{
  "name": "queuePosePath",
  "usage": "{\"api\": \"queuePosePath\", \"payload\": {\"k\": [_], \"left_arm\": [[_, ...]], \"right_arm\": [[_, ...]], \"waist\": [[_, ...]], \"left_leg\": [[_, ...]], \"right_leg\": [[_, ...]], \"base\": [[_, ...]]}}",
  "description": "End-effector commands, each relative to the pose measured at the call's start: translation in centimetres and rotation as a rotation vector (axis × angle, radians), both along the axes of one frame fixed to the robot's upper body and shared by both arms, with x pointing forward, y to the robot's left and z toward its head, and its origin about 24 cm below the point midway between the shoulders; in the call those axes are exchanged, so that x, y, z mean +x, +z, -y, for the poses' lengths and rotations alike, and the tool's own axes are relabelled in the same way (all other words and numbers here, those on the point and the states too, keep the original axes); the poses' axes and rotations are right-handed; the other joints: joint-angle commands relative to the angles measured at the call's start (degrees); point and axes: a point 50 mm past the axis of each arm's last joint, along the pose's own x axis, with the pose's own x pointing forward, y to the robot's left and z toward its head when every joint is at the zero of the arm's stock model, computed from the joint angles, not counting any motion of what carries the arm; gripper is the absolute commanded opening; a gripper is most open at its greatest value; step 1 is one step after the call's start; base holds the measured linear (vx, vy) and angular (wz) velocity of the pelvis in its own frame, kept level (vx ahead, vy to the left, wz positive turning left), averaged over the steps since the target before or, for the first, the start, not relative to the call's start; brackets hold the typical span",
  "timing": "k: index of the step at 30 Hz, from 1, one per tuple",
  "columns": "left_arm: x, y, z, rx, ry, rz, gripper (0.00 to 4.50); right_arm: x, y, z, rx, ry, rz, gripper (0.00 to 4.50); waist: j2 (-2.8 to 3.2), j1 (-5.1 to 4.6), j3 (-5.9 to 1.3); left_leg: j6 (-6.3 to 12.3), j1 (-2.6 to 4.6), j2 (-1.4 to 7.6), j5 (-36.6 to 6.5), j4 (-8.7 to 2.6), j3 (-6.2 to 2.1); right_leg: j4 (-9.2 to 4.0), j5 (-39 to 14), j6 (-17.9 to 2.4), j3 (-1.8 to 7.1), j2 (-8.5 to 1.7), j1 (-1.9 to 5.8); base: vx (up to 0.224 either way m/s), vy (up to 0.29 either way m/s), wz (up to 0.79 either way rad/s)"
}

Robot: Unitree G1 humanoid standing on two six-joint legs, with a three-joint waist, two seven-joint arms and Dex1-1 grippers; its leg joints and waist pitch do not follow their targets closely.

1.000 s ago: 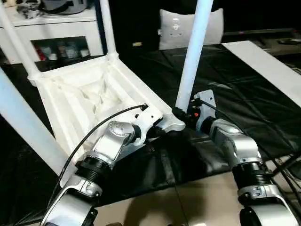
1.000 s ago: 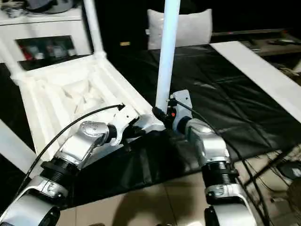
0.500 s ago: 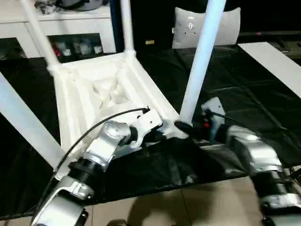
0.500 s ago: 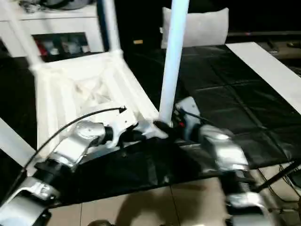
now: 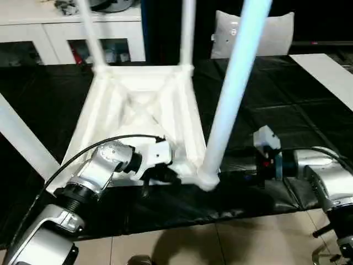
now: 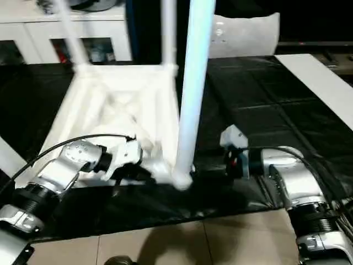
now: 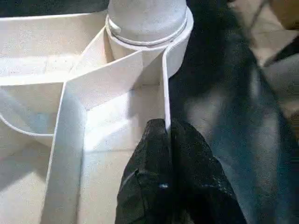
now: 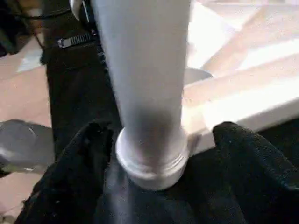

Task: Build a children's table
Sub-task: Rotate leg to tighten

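Legs look all fitted, so this is the last checking step on the upside-down white plastic ribbed table top (image 5: 138, 110), lying on the black-covered work table (image 5: 287, 110). Left gripper (image 7: 167, 135) pinches the top's near rim, fingers shut on it. Right gripper (image 8: 154, 140) stands wide around the near-right white tube leg (image 5: 231, 94), not squeezing. Next, turn the table upright. Farther back stand two more legs.

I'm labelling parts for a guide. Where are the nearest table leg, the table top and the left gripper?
nearest table leg (image 5: 229, 105), left eye view, middle of the tube
table top (image 5: 105, 110), left eye view, left rim
left gripper (image 7: 167, 135), left wrist view, fingertips pinching the rim wall
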Motion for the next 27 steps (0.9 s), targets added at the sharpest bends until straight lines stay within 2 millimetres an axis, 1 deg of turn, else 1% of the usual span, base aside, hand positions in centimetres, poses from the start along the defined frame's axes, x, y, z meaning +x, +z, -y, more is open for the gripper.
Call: {"api": "queuePosePath", "payload": {"k": [1,2,3,5,6,7,8,11,12,13,14,16,17,19,21,24,25,26,27], "left_arm": [[-1.1,0.1,1.3,0.002,-0.143,-0.010,0.00],[-1.1,0.1,1.3,0.002,-0.150,-0.011,0.00],[-1.3,0.1,1.5,0.003,-0.168,-0.014,0.00],[-1.3,0.1,1.5,0.003,-0.169,-0.014,0.00],[-1.3,0.1,1.5,0.003,-0.171,-0.014,0.00],[-1.3,0.1,1.5,0.006,-0.173,-0.014,0.00],[-1.3,0.0,1.5,0.007,-0.174,-0.014,0.00],[-1.3,0.0,1.4,0.008,-0.176,-0.015,0.00],[-1.3,0.0,1.4,0.009,-0.177,-0.016,0.00],[-1.3,0.0,1.4,0.009,-0.177,-0.016,0.00],[-1.3,0.0,1.4,0.009,-0.177,-0.016,0.00],[-1.3,0.0,1.4,0.009,-0.176,-0.016,0.00],[-1.3,0.0,1.4,0.009,-0.173,-0.015,0.00],[-1.2,-0.1,1.4,0.008,-0.168,-0.016,0.00],[-1.0,0.0,1.4,-0.009,-0.124,-0.025,0.00],[-0.5,0.1,1.8,-0.034,-0.032,-0.028,0.00],[-0.2,0.1,2.0,-0.042,0.010,-0.031,0.00],[0.0,0.2,2.1,-0.045,0.045,-0.031,0.00],[0.2,0.2,2.4,-0.051,0.083,-0.024,0.00]], "right_arm": [[0.0,0.1,-0.4,0.011,0.043,0.002,3.25],[0.0,0.1,-0.5,0.016,0.049,-0.002,3.25],[-0.1,-0.1,-1.1,0.041,0.074,-0.033,3.17],[-0.1,-0.2,-1.2,0.042,0.077,-0.038,3.08],[-0.1,-0.3,-1.2,0.044,0.079,-0.046,2.83],[-0.3,-0.4,-1.3,0.052,0.091,-0.070,2.74],[-0.4,-0.5,-1.4,0.057,0.102,-0.084,2.74],[-0.5,-0.7,-1.5,0.071,0.115,-0.111,2.61],[-0.5,-0.7,-1.4,0.075,0.117,-0.119,2.47],[-0.5,-0.8,-1.5,0.079,0.119,-0.126,2.34],[-0.5,-0.8,-1.5,0.081,0.120,-0.130,2.34],[-0.6,-0.8,-1.5,0.084,0.122,-0.134,2.15],[-0.6,-0.8,-1.5,0.090,0.123,-0.138,2.05],[-0.6,-0.7,-1.5,0.101,0.124,-0.144,1.98],[-0.8,-0.5,-1.8,0.148,0.119,-0.159,1.92],[-0.8,-0.3,-2.4,0.191,0.091,-0.156,1.92],[-0.5,-0.6,-2.7,0.189,0.039,-0.162,1.91],[-0.2,-0.8,-2.9,0.179,-0.014,-0.158,1.91],[0.4,-1.1,-3.2,0.154,-0.086,-0.137,1.91]], "waist": [[-0.37,-0.37,-4.46],[-0.56,-0.37,-4.40],[-0.59,-0.39,-4.39],[-0.55,-0.43,-4.35],[-0.50,-0.44,-4.36],[-0.50,-0.38,-4.36],[-0.51,-0.35,-4.34],[-0.56,-0.39,-4.35],[-0.52,-0.37,-4.37],[-0.62,-0.40,-4.40],[-0.59,-0.34,-4.38],[-0.62,-0.34,-4.39],[-0.78,-0.42,-4.38],[-0.71,-0.36,-4.37],[-0.70,-0.41,-4.38],[-0.48,-0.33,-4.40],[-0.55,-0.30,-4.35],[-0.37,-0.48,-4.29],[-0.46,-0.67,-4.23]], "left_leg": [[6.55,0.09,4.90,2.0,-3.43,-1.72],[6.62,0.11,4.86,1.8,-3.45,-1.66],[6.63,-0.01,4.74,1.5,-3.44,-1.57],[6.38,-0.13,4.57,1.4,-3.49,-1.54],[6.35,-0.11,4.60,1.4,-3.48,-1.55],[6.31,0.02,4.63,1.3,-3.46,-1.52],[6.24,0.08,4.72,1.4,-3.51,-1.60],[6.11,-0.02,4.61,1.3,-3.50,-1.56],[6.07,0.02,4.60,1.3,-3.50,-1.56],[6.02,0.00,4.62,1.5,-3.47,-1.58],[6.02,-0.09,4.48,1.6,-3.44,-1.51],[5.97,-0.03,4.51,1.7,-3.46,-1.54],[5.96,-0.02,4.58,1.8,-3.47,-1.57],[5.93,-0.08,4.42,1.6,-3.45,-1.47],[5.88,-0.02,4.54,1.7,-3.48,-1.55],[5.77,-0.06,4.50,1.7,-3.44,-1.47],[5.67,0.03,4.62,1.8,-3.50,-1.61],[5.18,0.14,4.68,1.5,-3.59,-1.66],[4.84,0.17,4.60,0.9,-3.61,-1.60]], "right_leg": [[-3.72,-14.7,0.0,4.90,-7.14,3.91],[-3.68,-14.9,-0.4,4.89,-7.12,3.88],[-3.84,-15.5,-0.4,4.89,-7.19,3.99],[-3.99,-16.4,0.2,4.82,-7.10,4.07],[-4.03,-16.6,0.4,4.80,-7.06,4.04],[-4.11,-16.8,0.6,4.84,-7.02,3.97],[-4.11,-16.8,0.7,4.82,-6.99,3.95],[-4.15,-17.1,1.2,4.82,-7.04,4.02],[-4.15,-17.1,1.2,4.79,-7.01,4.01],[-4.09,-16.9,1.2,4.77,-6.96,3.99],[-4.14,-16.9,1.4,4.80,-6.96,4.05],[-4.12,-16.9,1.7,4.77,-6.94,3.99],[-4.08,-17.0,1.7,4.75,-6.90,3.96],[-4.19,-17.5,1.9,4.75,-6.93,4.02],[-4.17,-17.5,1.9,4.70,-6.83,3.97],[-4.27,-17.3,2.0,4.76,-6.87,4.02],[-4.27,-17.3,2.0,4.73,-6.96,3.95],[-4.41,-17.9,1.7,4.61,-6.96,3.83],[-4.68,-18.7,1.8,4.59,-7.02,3.84]], "base": [[0.000,0.000,0.00],[0.000,0.000,0.00],[0.000,0.000,0.00],[0.000,0.000,0.00],[0.000,0.000,0.00],[0.000,0.000,0.00],[0.000,0.000,0.00],[0.000,0.000,0.00],[0.000,0.000,0.00],[0.000,0.000,0.00],[0.000,0.000,0.00],[0.000,0.000,0.00],[0.000,0.000,0.00],[0.000,0.000,0.00],[0.000,0.000,0.00],[0.000,0.000,0.00],[0.000,0.000,0.00],[0.000,0.000,0.00],[0.000,0.000,0.00]]}}
